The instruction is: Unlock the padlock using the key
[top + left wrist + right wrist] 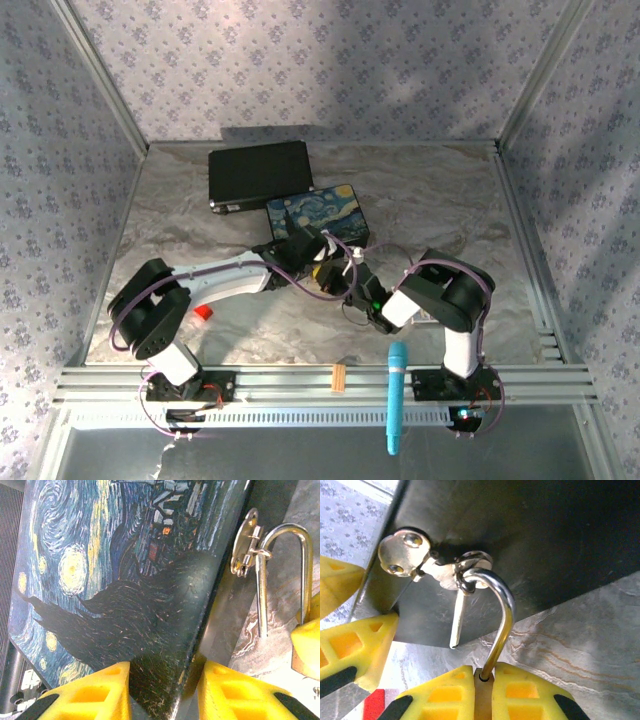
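The padlock's brass body (483, 700) is pinched between the yellow fingers of my right gripper (484, 672), which is shut on it. Its silver shackle (502, 610) is threaded through the ring of the hasp (405, 555) on the dark starry-night box (125, 595). One shackle leg hangs free of the body. My left gripper (165, 675) straddles the box's near corner, one finger on the painted lid and one on the side, shut on the box. From above, both grippers meet at the box's front (320, 215). The key is out of view.
A black flat case (258, 172) lies behind the box. A red block (204, 313) sits by the left arm. An orange-tan strip (339, 377) and a blue tool (396, 395) rest on the front rail. Wallpapered walls close in the table.
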